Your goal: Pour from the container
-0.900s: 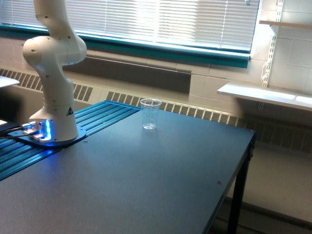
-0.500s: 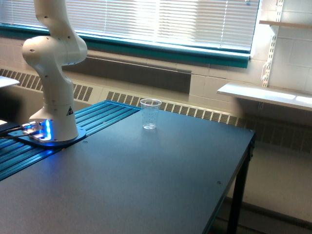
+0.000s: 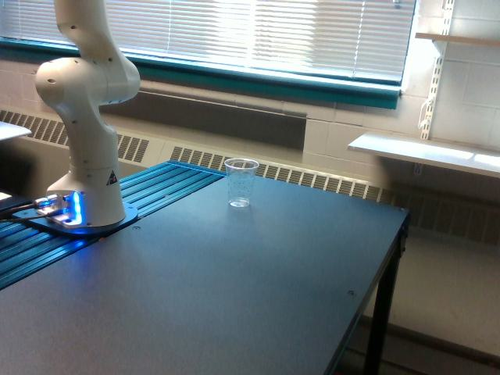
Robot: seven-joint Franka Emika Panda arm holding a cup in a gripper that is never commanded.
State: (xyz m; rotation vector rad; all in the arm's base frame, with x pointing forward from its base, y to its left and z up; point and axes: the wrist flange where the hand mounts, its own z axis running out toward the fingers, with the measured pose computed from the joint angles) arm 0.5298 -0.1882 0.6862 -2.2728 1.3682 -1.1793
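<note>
A dark table (image 3: 258,289) fills most of the exterior view. A clear plastic cup (image 3: 241,183) with faint printed marks stands upright near the table's far edge, closer to the far left corner than to the right one, and looks empty, though its thin wall makes that hard to judge. Beside it, on the exterior view's left, a strip of blue ribbed metal (image 3: 148,195) runs along the table's left edge. The white robot arm (image 3: 86,101) stands on that strip, its round base (image 3: 78,219) glowing blue at the front, well apart from the cup. The arm rises out of the top of the picture, so the gripper is out of sight and I cannot tell whether its fingers are open or closed. The small rounded container of the task is also nowhere in view. Behind the table are white window blinds (image 3: 258,35) and a white wall shelf (image 3: 426,152) off the far right corner.
</note>
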